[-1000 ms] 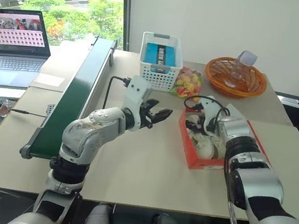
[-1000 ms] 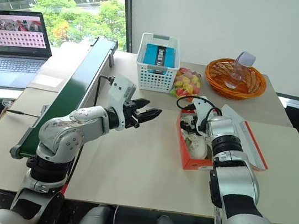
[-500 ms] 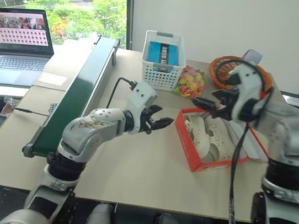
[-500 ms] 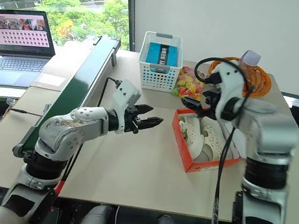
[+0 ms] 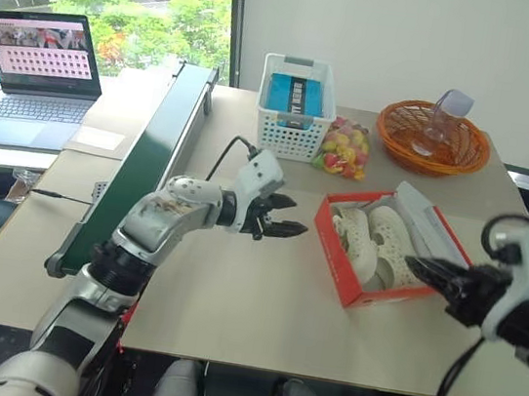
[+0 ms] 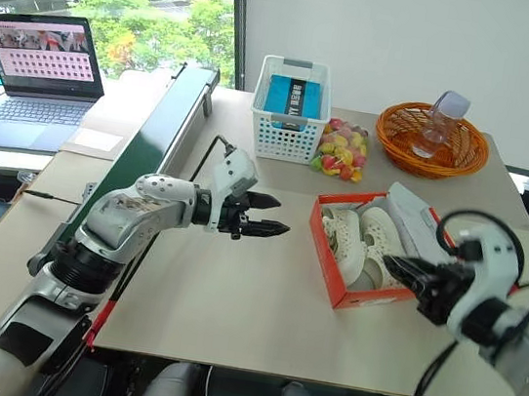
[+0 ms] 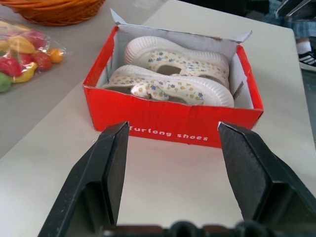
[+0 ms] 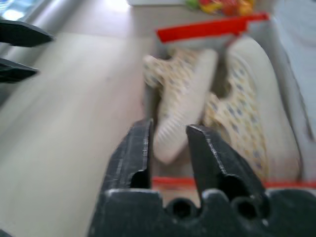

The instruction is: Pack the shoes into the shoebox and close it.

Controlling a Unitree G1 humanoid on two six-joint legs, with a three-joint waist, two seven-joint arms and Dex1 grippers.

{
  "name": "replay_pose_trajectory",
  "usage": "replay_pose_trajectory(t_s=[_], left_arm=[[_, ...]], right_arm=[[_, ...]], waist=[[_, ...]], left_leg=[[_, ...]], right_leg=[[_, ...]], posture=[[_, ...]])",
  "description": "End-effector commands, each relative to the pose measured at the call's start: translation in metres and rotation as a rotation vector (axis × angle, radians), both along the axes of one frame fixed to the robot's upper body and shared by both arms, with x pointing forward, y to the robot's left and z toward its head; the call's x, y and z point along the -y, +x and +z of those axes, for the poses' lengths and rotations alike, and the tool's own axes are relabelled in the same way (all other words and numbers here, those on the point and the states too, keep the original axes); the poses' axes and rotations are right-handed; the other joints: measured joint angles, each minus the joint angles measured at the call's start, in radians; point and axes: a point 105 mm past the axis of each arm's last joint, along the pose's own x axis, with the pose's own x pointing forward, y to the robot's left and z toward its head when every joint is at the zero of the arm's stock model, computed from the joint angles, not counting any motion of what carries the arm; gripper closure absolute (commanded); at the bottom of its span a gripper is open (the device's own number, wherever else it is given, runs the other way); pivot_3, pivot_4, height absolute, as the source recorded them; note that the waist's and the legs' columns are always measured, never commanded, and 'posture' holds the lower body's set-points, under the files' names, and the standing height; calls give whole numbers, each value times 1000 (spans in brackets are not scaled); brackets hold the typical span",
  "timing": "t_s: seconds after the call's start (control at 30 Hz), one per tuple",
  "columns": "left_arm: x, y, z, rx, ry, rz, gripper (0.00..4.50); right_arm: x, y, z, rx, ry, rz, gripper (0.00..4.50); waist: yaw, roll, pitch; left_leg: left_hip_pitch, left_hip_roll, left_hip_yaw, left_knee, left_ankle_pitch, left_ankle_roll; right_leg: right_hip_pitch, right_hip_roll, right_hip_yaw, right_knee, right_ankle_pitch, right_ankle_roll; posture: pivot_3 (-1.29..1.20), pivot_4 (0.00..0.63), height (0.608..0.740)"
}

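Note:
The orange-red shoebox (image 5: 336,249) stands open on the table's right half, its lid (image 5: 430,224) folded back to the far right with the white inside up. Both cream-white shoes (image 5: 354,240) (image 5: 395,240) lie side by side inside it, also seen as shoes (image 7: 170,89) in the left wrist view. My left gripper (image 5: 294,216) hovers open just left of the box, pointing at its red side wall (image 7: 168,123). My right gripper (image 5: 420,270) sits at the box's near right corner, fingers (image 8: 143,148) drawn close together with nothing between them.
At the back stand a white mesh basket (image 5: 297,104) with a blue box, a bag of colourful toy fruit and vegetables and an orange wicker basket (image 5: 434,138) holding a clear bottle. A green conveyor (image 5: 147,157) runs along the left, beside a laptop (image 5: 36,68).
My right gripper has pulled back from over the shoebox to its near right corner and closed its fingers. The left gripper turned a little toward the box and stayed open.

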Motion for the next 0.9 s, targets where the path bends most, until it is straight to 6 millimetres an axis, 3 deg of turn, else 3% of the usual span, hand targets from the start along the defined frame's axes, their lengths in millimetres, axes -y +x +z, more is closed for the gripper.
replay_pose_trajectory(t_s=[0.03,0.23,0.4,0.57,0.67,0.9], left_arm=[[6,-3,12,82,14,-49,1461],[-5,-4,10,112,56,-27,1461],[-11,-6,9,116,68,0,1461],[-16,-9,11,109,67,32,1461],[-19,-11,11,105,73,40,1461],[-23,-11,15,106,78,59,1461]], right_arm=[[21,3,0,100,-35,-158,4421],[51,-3,-50,31,-50,-330,4421],[51,1,-80,4,-43,-314,4421],[58,19,-109,49,-44,-326,4421],[58,31,-119,85,-146,-292,4421],[52,48,-115,208,-306,-217,4421]], waist=[[-9,0,0],[-13,1,0],[-17,1,0],[-24,1,0],[-29,2,0],[-35,2,0]], left_leg=[[0,0,0,0,0,0],[1,0,-1,0,0,0],[1,-1,-1,0,0,0],[1,-1,-2,-1,0,0],[1,-1,-1,-1,0,0],[1,-2,-2,-1,0,0]], right_leg=[[0,0,0,0,0,0],[0,0,0,-1,2,1],[0,0,0,-1,2,1],[0,0,0,-1,2,1],[0,0,0,-1,2,1],[0,0,1,-1,2,1]], posture=[[0,150,735],[0,150,735],[0,150,735],[0,150,735],[0,150,735],[0,150,735]])
